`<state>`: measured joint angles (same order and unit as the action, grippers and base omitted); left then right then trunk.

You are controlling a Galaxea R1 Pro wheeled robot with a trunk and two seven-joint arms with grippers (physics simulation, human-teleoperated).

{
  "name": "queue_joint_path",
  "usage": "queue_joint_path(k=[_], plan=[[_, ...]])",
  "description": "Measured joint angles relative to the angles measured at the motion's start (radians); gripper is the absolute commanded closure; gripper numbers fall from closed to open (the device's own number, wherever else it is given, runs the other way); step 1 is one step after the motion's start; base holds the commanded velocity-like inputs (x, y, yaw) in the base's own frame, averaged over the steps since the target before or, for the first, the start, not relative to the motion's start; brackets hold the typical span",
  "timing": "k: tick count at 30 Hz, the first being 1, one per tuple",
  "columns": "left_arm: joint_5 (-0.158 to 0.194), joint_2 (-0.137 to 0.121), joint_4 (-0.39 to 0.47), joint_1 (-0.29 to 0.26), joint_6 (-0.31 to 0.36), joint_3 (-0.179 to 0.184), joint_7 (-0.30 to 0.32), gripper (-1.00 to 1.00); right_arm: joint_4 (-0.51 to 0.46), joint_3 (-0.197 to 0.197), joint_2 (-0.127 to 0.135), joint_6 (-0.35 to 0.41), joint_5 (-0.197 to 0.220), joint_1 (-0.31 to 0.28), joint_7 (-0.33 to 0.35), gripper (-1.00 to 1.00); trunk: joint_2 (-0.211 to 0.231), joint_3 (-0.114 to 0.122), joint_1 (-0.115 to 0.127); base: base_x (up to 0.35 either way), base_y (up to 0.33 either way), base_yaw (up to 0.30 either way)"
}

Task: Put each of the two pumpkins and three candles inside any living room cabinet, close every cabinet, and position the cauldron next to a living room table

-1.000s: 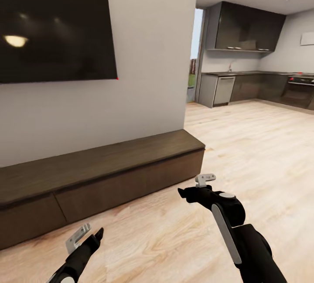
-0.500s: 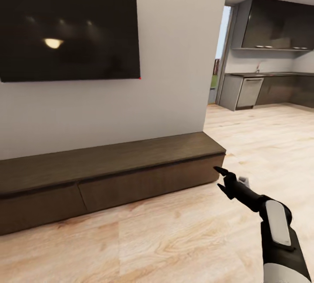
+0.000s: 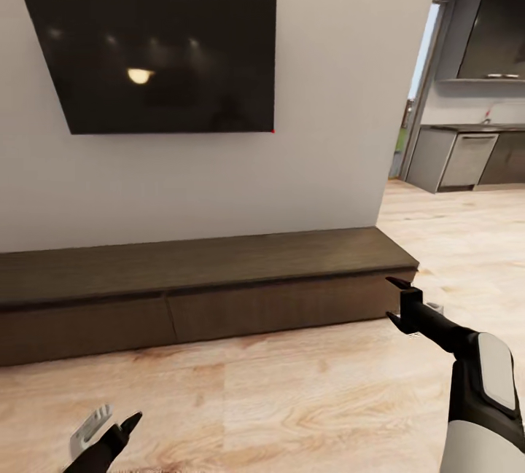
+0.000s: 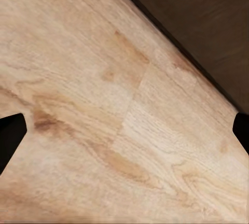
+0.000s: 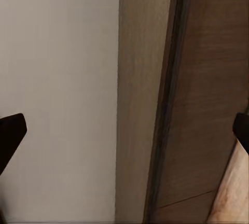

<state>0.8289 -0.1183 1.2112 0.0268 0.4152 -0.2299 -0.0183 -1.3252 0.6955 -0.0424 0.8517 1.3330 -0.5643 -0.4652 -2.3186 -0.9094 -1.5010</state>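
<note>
The cabinet [image 3: 204,263] runs along the wall as a long low dark-brown unit with its drawer fronts shut. My right gripper [image 3: 394,300] is held out in front of the cabinet's right end, open and empty. In the right wrist view its dark fingertips [image 5: 10,133] stand far apart before the cabinet [image 5: 207,79] and the wall. My left gripper [image 3: 109,422] hangs low over the floor, open, and the left wrist view has bare planks and a corner of the cabinet [image 4: 207,22]. Pumpkins, candles, cauldron and table are out of view.
A big black TV [image 3: 160,57] hangs on the grey wall above the unit. Light wood flooring [image 3: 277,400] stretches in front. To the right, the room opens past the wall's end to a kitchen with dark cupboards and a dishwasher [image 3: 467,161].
The whole picture has shifted right, so the camera has turned left. My right arm has stretched out toward the cabinet's right end. The left gripper is back in view at the lower left.
</note>
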Motion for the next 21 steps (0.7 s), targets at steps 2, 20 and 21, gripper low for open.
queue_joint_path(k=[2, 20, 21], plan=[[-0.002, 0.002, -0.009, -0.004, -0.003, 0.025, 0.003, -1.00, 0.001, -0.004, -0.005, -0.008, 0.001, 0.001, 0.002, -1.00, 0.000, 0.000, 0.000, 0.000, -0.003, 0.300], [-0.008, -0.006, -0.013, 0.006, -0.013, 0.049, 0.001, -1.00, 0.266, -0.035, 0.005, -0.167, 0.000, -0.007, 0.138, -1.00, 0.000, 0.000, 0.000, 0.190, -0.204, 0.085], [-0.008, -0.006, -0.012, 0.007, -0.013, 0.049, 0.001, -1.00, 0.267, -0.038, 0.005, -0.168, 0.000, -0.007, 0.141, -1.00, 0.000, 0.000, 0.000, 0.232, -0.256, 0.001]])
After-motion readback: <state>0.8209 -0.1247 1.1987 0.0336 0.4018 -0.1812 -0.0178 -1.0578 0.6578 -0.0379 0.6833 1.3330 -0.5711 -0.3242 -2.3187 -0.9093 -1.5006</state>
